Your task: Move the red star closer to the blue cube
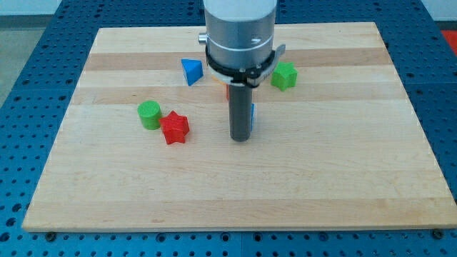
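The red star [174,128] lies on the wooden board [300,193], left of centre, touching a green cylinder [149,114] on its upper left. The blue cube [252,114] is almost hidden behind my rod; only a thin blue edge shows at the rod's right side. My tip [240,138] rests on the board to the right of the red star, about a block's width of bare wood between them, and just in front of the blue cube.
A blue triangular block [191,71] lies up and left of the rod. A green block [283,75] lies at the upper right. A sliver of an orange-red block [226,90] shows behind the arm. Blue perforated table surrounds the board.
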